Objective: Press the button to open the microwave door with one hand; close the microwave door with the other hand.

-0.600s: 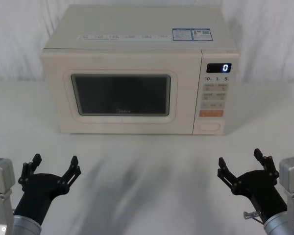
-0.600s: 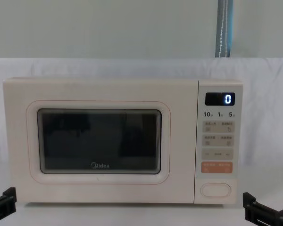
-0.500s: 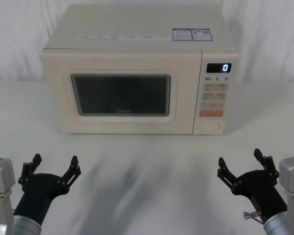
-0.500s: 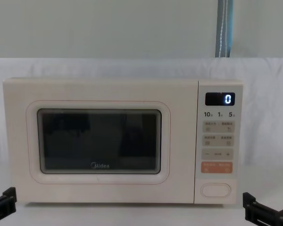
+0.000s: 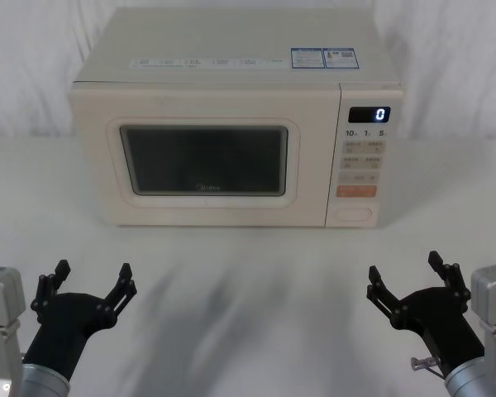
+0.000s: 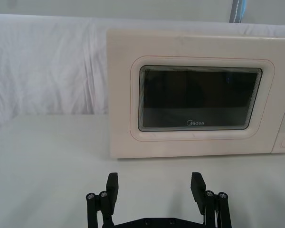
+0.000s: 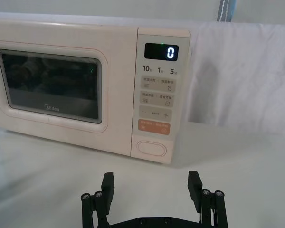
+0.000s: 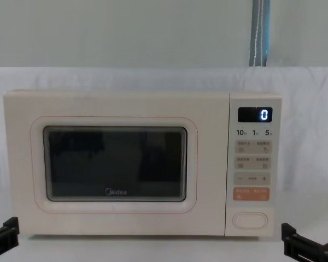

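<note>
Cream microwave (image 5: pixel 231 124) mid-worktop (image 5: pixel 248 273), microwave door (image 5: pixel 205 157) flush shut, button (image 5: pixel 354 214) untouched low on the panel, left claw (image 5: pixel 89 284) and right claw (image 5: pixel 407 275) spread wide, well short of it.

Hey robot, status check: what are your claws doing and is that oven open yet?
Left black claw gripper open, right black claw gripper open, both short of the cream-white boxy microwave. Cream front door shut, oval cream button untouched. Nothing between.

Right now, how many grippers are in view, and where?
2. The left gripper hangs open low at the table's near left, short of the microwave door. The right gripper hangs open at near right, roughly in line with the button.
</note>
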